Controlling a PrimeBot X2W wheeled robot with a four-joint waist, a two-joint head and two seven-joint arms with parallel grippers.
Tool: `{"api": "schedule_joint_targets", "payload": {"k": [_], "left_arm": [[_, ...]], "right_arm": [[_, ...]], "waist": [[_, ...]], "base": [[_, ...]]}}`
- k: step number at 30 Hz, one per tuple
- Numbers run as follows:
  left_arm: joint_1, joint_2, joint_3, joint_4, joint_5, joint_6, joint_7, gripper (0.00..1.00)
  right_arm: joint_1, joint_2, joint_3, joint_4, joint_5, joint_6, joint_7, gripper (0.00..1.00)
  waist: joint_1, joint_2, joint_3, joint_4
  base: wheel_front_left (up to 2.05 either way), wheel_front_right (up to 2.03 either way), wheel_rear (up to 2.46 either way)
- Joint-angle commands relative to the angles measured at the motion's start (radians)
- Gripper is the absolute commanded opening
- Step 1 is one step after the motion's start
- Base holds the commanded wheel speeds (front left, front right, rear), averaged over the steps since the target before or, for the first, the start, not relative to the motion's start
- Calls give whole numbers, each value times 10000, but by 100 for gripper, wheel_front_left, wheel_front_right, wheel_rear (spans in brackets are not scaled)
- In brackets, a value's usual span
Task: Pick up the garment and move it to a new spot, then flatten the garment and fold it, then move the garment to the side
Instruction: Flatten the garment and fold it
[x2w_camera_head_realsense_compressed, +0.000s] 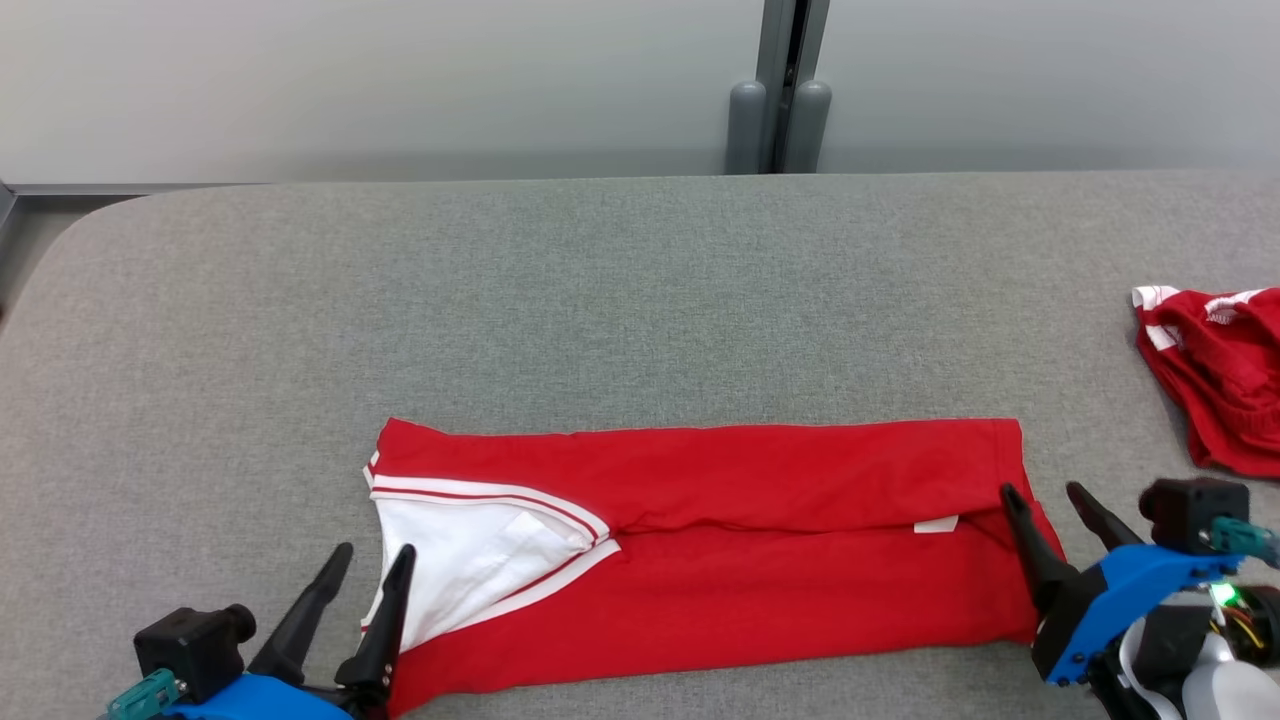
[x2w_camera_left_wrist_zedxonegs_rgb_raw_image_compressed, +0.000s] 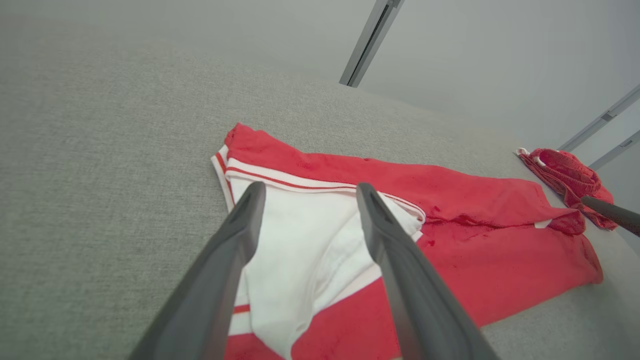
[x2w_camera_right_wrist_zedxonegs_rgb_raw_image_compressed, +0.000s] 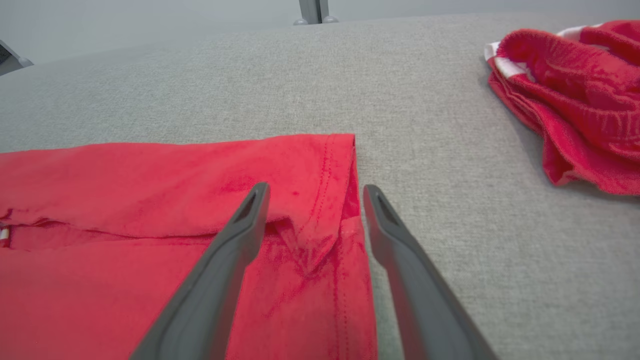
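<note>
The red garment lies folded into a long band on the grey surface, near its front edge, with the white-trimmed neckline and white lining at its left end. The left fingers stand spread apart, gripping nothing, angled over that neckline end. The right fingers are likewise spread and empty, one over the hemmed right end, the other just past its edge. A second red cloth lies crumpled well apart on the right.

Matt soft cloth garment; table covered in seemingly coarse woven fabric
</note>
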Motion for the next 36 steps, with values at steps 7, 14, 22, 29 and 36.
{"api": "schedule_joint_targets", "payload": {"k": [7, 14, 22, 29, 36], "left_arm": [[407, -520, 1326, -380, 1222, 857, -197, 100], [588, -1284, 2313, -533, 2468, 1418, -204, 100], [685, -1709, 2610, -365, 3101, 1276, -206, 100], [779, -1899, 2735, -272, 3338, 1116, -207, 100], [726, -1988, 2813, -254, 3494, 1038, -207, 100]], "right_arm": [[355, 339, -801, -305, -438, 1, -243, 100], [-101, 610, -1071, 155, -852, 1, -625, 100], [-435, 768, -1399, 1532, -1463, 1, -1397, 100], [-599, 836, -1738, 2681, -1977, 1, -2335, 100], [-781, 959, -1611, 4050, -2041, 2, -3100, 46]], "waist": [[1, 0, -127, 132], [1, 0, -108, 341], [1, 0, 10, 677], [1, 0, 72, 839], [1, 0, 145, 794]], "base": [[0, 0, 0], [0, 0, 0], [0, 0, 0], [0, 0, 0], [0, 0, 0]]}}
